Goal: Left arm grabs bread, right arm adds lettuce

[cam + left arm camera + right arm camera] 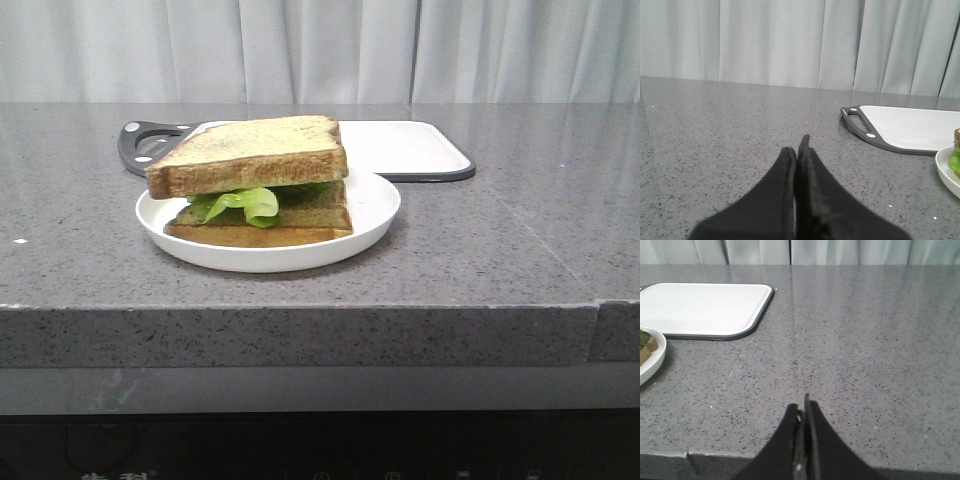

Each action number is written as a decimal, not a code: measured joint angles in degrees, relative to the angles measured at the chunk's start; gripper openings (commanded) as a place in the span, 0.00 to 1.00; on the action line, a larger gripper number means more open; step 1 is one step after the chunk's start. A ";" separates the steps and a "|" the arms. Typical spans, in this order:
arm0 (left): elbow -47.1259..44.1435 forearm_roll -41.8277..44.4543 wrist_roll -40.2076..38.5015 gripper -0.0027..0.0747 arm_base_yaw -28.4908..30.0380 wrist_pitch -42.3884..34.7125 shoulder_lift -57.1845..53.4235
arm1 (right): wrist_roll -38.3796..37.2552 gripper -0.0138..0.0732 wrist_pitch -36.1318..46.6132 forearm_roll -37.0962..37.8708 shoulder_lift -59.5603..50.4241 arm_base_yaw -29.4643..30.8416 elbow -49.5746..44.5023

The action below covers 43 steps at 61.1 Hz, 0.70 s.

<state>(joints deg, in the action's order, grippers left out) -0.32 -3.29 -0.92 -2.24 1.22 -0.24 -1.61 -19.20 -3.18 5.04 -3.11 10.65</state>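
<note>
A thick bread slice (250, 152) with a pale speckled face lies on top of the green lettuce (245, 204), which rests on a thinner, darker toast slice (265, 228) in a white plate (375, 205). Neither arm shows in the front view. My left gripper (797, 150) is shut and empty, low over the grey counter, with the plate (946, 172) far to one side. My right gripper (801, 410) is shut and empty near the counter's front edge, the plate (652, 360) far off.
A white cutting board with a dark rim and handle (410, 150) lies behind the plate; it also shows in the left wrist view (910, 127) and the right wrist view (705, 307). Grey curtains hang behind the speckled counter (500, 250).
</note>
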 measured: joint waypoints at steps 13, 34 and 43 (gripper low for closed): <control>0.00 0.00 0.00 0.01 0.00 0.00 0.00 | 0.00 0.02 7.06 -0.09 -5.16 0.77 -9.23; 0.00 0.00 0.00 0.01 0.00 -0.03 0.00 | 0.00 0.02 12.96 -0.21 -5.52 1.02 -12.22; 0.00 0.00 0.00 0.01 0.00 -0.03 0.00 | 0.00 0.02 13.07 -0.21 -5.52 1.92 -12.22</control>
<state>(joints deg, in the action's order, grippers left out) -0.32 -3.29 -0.92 -2.24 1.19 -0.24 -1.61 -6.13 -3.40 -0.48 -1.18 -1.57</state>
